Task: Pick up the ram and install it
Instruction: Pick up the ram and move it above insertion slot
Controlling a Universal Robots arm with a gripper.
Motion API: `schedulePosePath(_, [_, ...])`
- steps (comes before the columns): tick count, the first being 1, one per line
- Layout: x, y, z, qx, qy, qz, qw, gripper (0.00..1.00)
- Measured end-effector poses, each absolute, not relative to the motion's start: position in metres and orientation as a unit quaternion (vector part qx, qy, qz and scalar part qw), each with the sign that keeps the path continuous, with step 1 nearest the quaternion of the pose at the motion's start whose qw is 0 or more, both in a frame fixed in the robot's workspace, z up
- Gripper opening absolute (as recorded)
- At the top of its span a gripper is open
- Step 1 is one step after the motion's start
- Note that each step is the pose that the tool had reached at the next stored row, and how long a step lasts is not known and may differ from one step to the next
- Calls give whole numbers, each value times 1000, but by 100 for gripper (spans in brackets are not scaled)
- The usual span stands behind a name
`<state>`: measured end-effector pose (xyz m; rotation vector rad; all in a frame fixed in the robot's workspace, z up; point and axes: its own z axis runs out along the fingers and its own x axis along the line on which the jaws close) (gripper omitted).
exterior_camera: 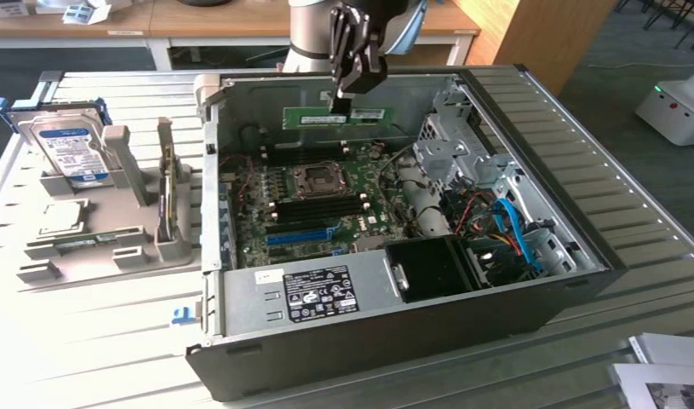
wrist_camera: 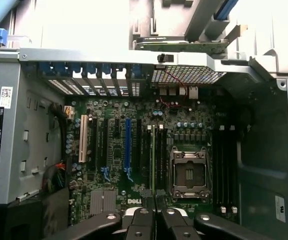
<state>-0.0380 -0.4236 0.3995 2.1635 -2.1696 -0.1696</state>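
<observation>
The ram, a thin green stick, hangs level over the back of the open computer case, above the motherboard. My gripper is shut on its middle from above, with both ends of the stick sticking out past the fingers. In the wrist view the ram shows edge-on as a thin green line running out from my gripper, over the board between the blue slot and the processor socket. Dark memory slots lie below the socket.
A grey holder tray sits at the exterior view's left with a hard drive, a silver processor chip and an upright card. Inside the case are a drive cage, blue cables and a black fan shroud.
</observation>
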Motion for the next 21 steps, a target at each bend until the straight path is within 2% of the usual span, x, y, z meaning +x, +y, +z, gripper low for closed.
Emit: schedulePosePath(21, [-38, -408, 402, 705, -707, -55, 38, 12])
